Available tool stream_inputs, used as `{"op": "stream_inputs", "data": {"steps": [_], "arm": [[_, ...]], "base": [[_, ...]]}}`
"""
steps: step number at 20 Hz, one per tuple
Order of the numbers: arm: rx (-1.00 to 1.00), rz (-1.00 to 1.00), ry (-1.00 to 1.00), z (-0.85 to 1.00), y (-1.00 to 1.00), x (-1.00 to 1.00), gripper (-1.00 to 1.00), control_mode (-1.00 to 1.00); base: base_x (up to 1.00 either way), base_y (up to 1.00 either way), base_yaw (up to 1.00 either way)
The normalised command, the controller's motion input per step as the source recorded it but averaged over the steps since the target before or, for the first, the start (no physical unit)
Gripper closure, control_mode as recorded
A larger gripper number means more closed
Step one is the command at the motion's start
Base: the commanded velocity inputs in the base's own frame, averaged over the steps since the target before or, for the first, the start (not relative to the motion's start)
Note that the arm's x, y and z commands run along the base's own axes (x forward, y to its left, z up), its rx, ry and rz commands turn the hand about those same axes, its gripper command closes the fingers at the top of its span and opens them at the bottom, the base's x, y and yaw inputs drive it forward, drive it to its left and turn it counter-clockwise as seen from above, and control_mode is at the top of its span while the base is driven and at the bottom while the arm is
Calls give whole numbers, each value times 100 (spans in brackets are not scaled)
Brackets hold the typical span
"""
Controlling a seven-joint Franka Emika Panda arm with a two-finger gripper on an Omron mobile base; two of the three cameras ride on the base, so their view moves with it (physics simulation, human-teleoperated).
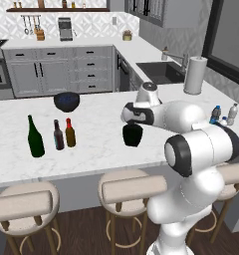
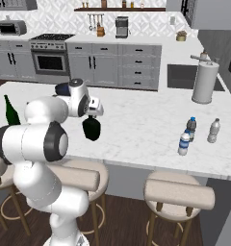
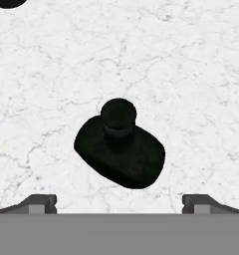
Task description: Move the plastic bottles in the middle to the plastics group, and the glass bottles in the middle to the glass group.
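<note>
The hand point(image 3: 119, 201) hangs straight above the black bottle point(image 3: 120, 144), its fingers spread wide at either side of the neck and holding nothing, likely so it can drop down and clamp. The black bottle stands alone mid-counter point(image 1: 91, 149). At its 9 o'clock in the left base view, the green bottle point(image 1: 35, 137), the labelled brown bottle point(image 1: 58, 135) and the amber bottle point(image 1: 70, 133) stand together; three water bottles point(image 2: 190, 134) cluster well apart at 3 o'clock.
</note>
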Motion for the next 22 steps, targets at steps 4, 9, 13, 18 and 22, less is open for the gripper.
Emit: {"op": "stream_inputs", "data": {"steps": [4,9,13,18,22], "arm": [[0,0,-9,0,0,3,-100,-100],[0,0,-1,0,0,21,-100,-100],[0,0,3,0,0,20,-100,-100],[0,0,13,-13,0,14,-100,-100],[0,0,7,-21,0,10,-100,-100]], "base": [[0,0,0],[0,0,0],[0,0,0],[0,0,0],[0,0,0]]}}
